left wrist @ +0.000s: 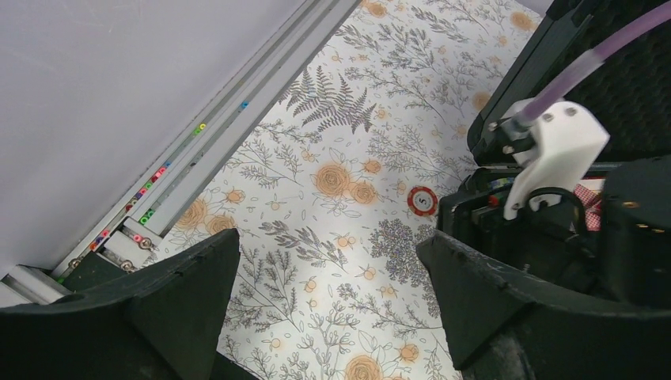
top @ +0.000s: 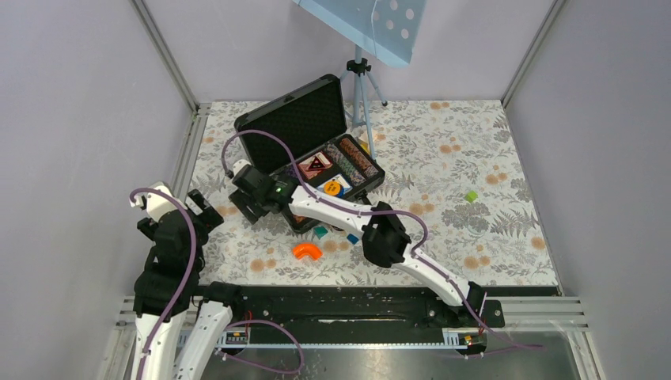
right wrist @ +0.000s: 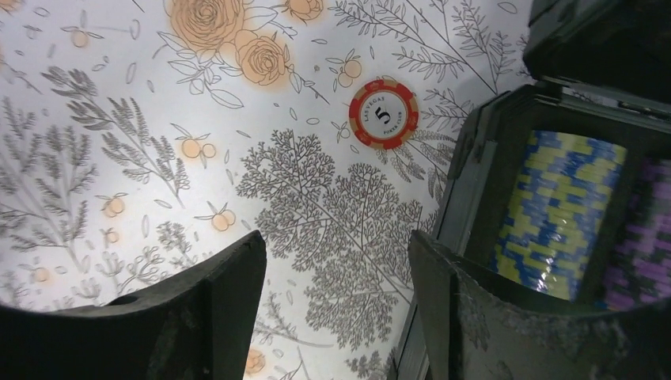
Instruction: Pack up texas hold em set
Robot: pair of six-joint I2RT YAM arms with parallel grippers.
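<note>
The black briefcase [top: 294, 120] stands open, its foam-lined lid tilted back. Its base holds rows of striped chips [top: 356, 162] and a red card deck [top: 315, 165]. The right wrist view shows blue-yellow chips [right wrist: 558, 214] and purple chips [right wrist: 645, 237] in the case. A loose red chip [right wrist: 384, 112] marked 5 lies on the cloth just left of the case, ahead of my right gripper [right wrist: 336, 261], which hangs open and empty by the case's left wall. My left gripper [left wrist: 328, 253] is open and empty too, with the same red chip [left wrist: 422, 200] ahead of it.
An orange curved piece [top: 307, 251], a teal block [top: 320, 232] and a blue block [top: 352, 237] lie in front of the case. A green block [top: 471, 195] sits at the right. A tripod [top: 360, 87] stands behind the case. The metal frame rail [left wrist: 237, 111] runs along the left.
</note>
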